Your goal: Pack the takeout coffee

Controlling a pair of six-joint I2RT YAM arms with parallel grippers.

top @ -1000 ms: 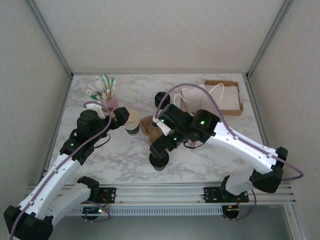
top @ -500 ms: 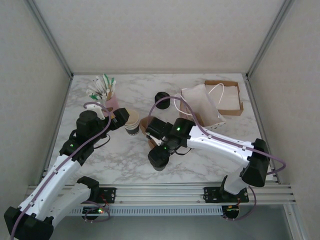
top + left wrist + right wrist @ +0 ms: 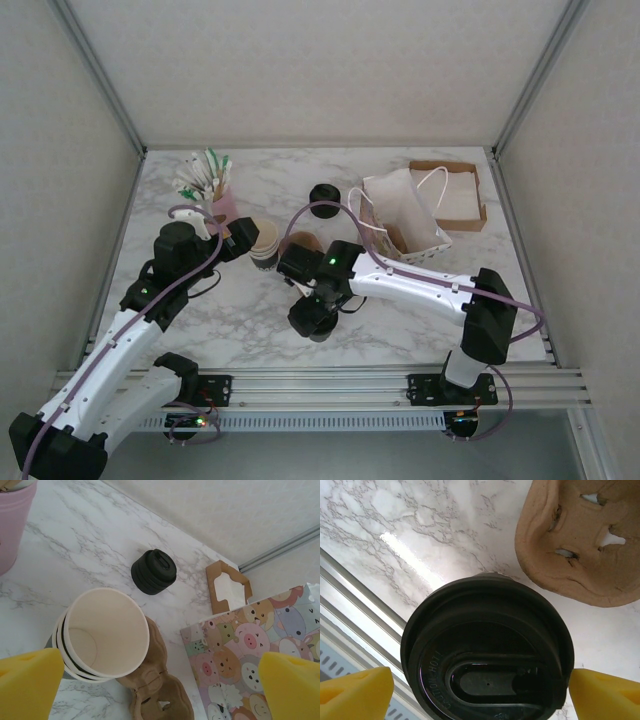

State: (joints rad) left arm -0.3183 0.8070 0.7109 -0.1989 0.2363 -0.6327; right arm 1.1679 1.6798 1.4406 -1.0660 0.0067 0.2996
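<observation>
Standing upright on the white, grey-veined marble worktop (image 3: 395, 515) near its front rail (image 3: 350, 610), the takeout coffee (image 3: 487, 650) has its long axis vertical and its round black plastic lid facing straight up into the right wrist camera. The lid is glossy, with a raised rim, embossed lettering and a sunken oval sip panel pierced by a pinhole. The right tool (image 3: 480, 690) straddles it with its yellow foam pads (image 3: 355, 692) spread wide, one on each side of the lid's rim. A sliver of worktop shows beside the pad at the view's left, so as far as can be seen it is not clamped on the cup. Just beyond the cup lies a tan moulded-pulp cup carrier (image 3: 580, 540), rough and lumpy, with cut slots. The left tool (image 3: 161, 682) hangs fully spread and empty above a stack of cream-rimmed paper cups (image 3: 102, 635), with a squat pile of black lids (image 3: 153, 571) and a cartoon-printed bag (image 3: 240, 660) nearby.
</observation>
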